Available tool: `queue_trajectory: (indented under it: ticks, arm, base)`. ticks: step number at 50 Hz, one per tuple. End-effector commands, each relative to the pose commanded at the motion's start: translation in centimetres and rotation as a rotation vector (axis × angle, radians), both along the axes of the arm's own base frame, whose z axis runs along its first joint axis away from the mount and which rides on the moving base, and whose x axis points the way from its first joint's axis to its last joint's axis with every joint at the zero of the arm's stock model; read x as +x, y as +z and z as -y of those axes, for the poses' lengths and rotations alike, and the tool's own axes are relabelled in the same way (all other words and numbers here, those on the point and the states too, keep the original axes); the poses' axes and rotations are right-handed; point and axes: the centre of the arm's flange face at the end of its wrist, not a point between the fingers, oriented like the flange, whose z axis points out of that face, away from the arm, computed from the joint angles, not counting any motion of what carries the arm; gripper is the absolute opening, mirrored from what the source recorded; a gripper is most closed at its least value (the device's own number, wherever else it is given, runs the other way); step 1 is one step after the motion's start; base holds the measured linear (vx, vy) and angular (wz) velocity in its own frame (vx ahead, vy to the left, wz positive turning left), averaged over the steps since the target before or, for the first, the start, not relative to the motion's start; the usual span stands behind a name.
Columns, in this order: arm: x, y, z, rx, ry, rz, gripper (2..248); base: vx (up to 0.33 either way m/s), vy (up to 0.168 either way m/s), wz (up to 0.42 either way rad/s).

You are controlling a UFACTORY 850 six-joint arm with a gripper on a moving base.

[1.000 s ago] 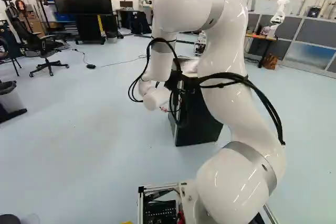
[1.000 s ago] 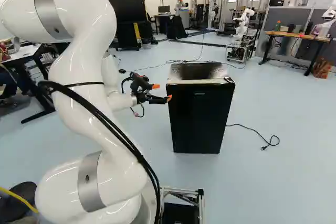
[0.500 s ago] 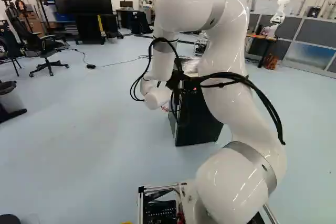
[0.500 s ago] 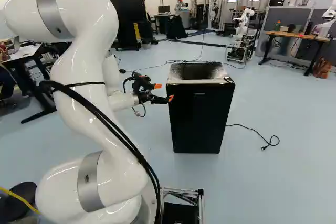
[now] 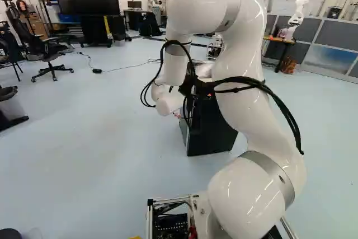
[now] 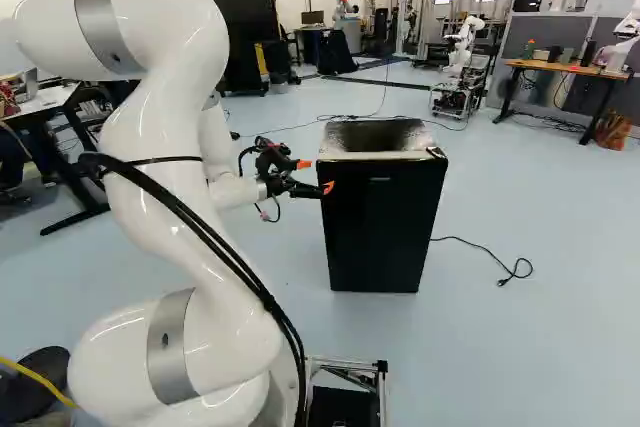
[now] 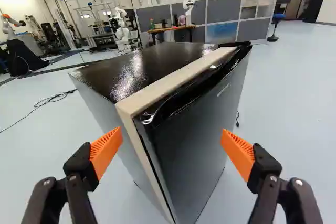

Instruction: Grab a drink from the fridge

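The gripper is holding its fingers wide apart near the black fridge.
The fridge is standing upright on the pale blue floor, mid right base view; its glossy top is catching light, a beige strip is edging the dark door, and one corner is facing the gap between the fingers.

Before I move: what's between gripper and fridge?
No object shows there: in the wrist view, the open gripper faces an upright edge of the fridge, nothing in between. Can't tell whether they touch.
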Motion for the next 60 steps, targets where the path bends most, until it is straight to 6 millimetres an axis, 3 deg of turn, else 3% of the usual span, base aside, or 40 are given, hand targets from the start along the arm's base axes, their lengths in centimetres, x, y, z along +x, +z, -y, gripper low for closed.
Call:
queue_trajectory:
  ticks: [43, 60]
  arm:
    - [0.6, 0.0, 1.5, 0.001, -0.036, 0.003, 247]
    - [-0.4, 0.1, 2.2, -0.003, -0.042, -0.008, 247]
  base:
    - [0.0, 0.0, 0.0]
    - [0.0, 0.0, 0.0]
